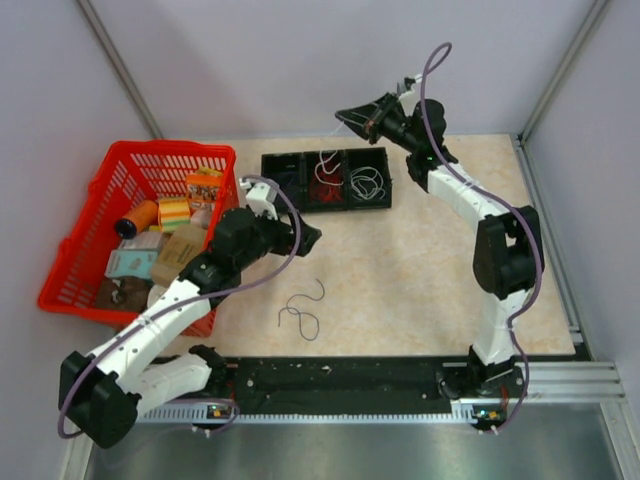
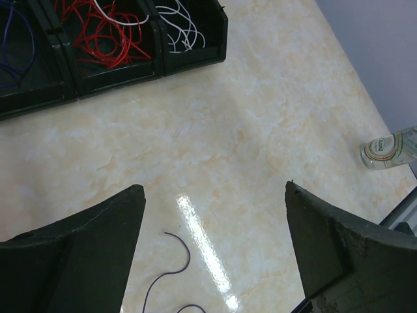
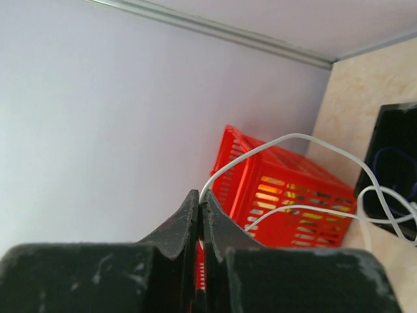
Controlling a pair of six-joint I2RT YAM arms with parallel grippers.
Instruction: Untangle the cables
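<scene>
A single dark purple cable [image 1: 303, 308] lies loose on the beige marbled table [image 1: 420, 270]. It forms a slack S-curl whose long axis runs from near-left to far-right, and it sits near the middle of the table, just nearer than the left gripper [image 1: 310, 235]. The left wrist view shows its far end [image 2: 177, 257] curving below the gap between the fingers [image 2: 85, 241], touching neither. That gripper's jaws stand wide apart and hold nothing.

The right gripper [image 1: 340, 117] is raised beyond the far edge of the black tray [image 1: 300, 208], pointing left. In its wrist view the jaws [image 3: 199, 202] are pressed together on a white cable [image 3: 293, 140]. That cable arcs up from the tips, then right and down toward the tray [image 3: 391, 163].

The tray has three compartments side by side. The left one holds blue cables [image 2: 16, 45]. The middle one holds red cables [image 2: 104, 39] with a white strand across them. The right one holds white cables [image 2: 179, 29].

A red basket [image 1: 120, 200] at the far left holds an orange spool [image 1: 135, 217], a cardboard box [image 1: 178, 252] and printed packets, whose print is too small to read. A clear bottle [image 2: 391, 149] lies on its side at the right edge of the table, and its label is likewise unreadable.
</scene>
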